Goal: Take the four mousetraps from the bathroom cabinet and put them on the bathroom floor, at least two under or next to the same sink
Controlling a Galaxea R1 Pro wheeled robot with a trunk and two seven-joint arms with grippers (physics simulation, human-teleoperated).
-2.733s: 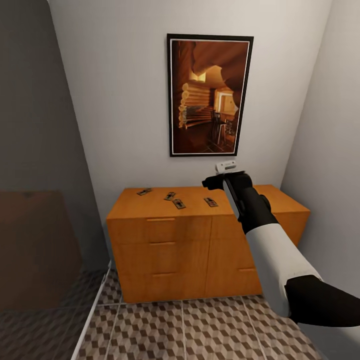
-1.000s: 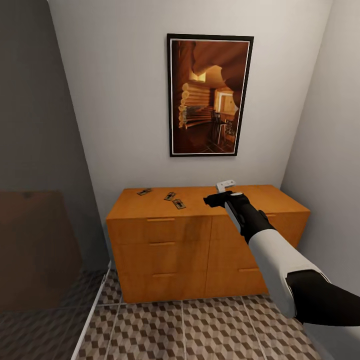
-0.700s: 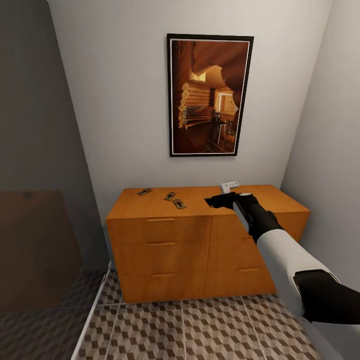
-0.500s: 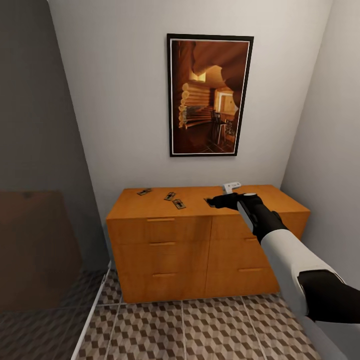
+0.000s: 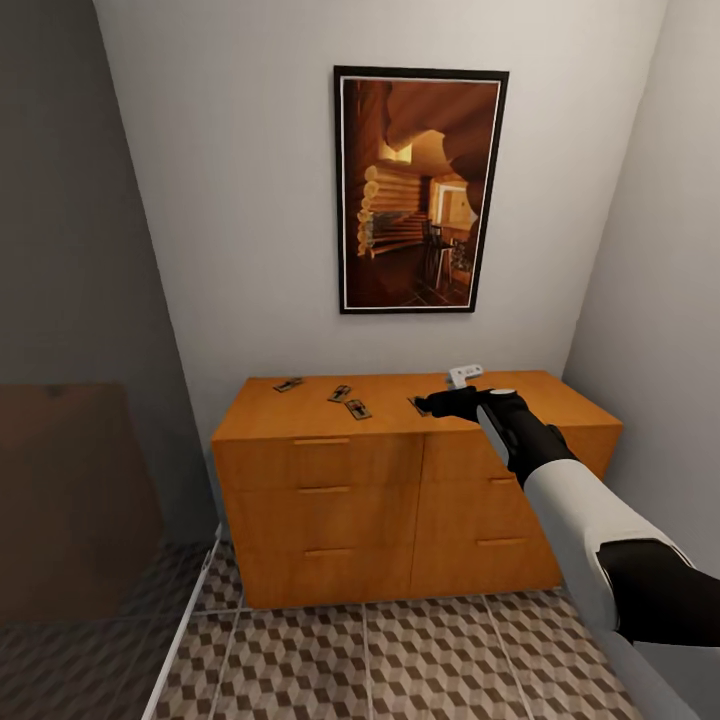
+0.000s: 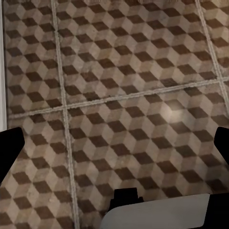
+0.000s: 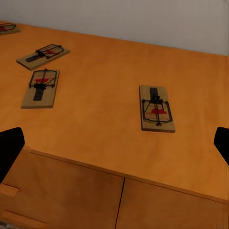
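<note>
Four mousetraps lie flat on top of the cabinet (image 5: 400, 470), an orange-brown sideboard against the white wall under a framed picture (image 5: 420, 190). In the head view, the leftmost mousetrap (image 5: 288, 383) sits near the back left corner, two more — one (image 5: 340, 393) just behind the other (image 5: 357, 408) — rest toward the middle, and the fourth mousetrap (image 5: 420, 404) lies further right, partly hidden by the right gripper (image 5: 437, 404). All the drawer fronts are shut, so nothing inside them can be seen.

The right arm reaches out over the cabinet top with its gripper hovering just above that fourth trap. In the right wrist view the trap (image 7: 156, 108) lies between the two dark fingertips (image 7: 9, 148), which stand far apart at the picture's edges — the jaws are wide open and hold nothing. The middle pair (image 7: 41, 87) (image 7: 44, 55) lie off to one side, well apart from it.

In the left wrist view the left gripper (image 6: 114, 152) points down at the bathroom floor (image 6: 119, 86), cube-patterned tile with pale grout lines; its fingers are likewise spread wide, gripping nothing.
</note>
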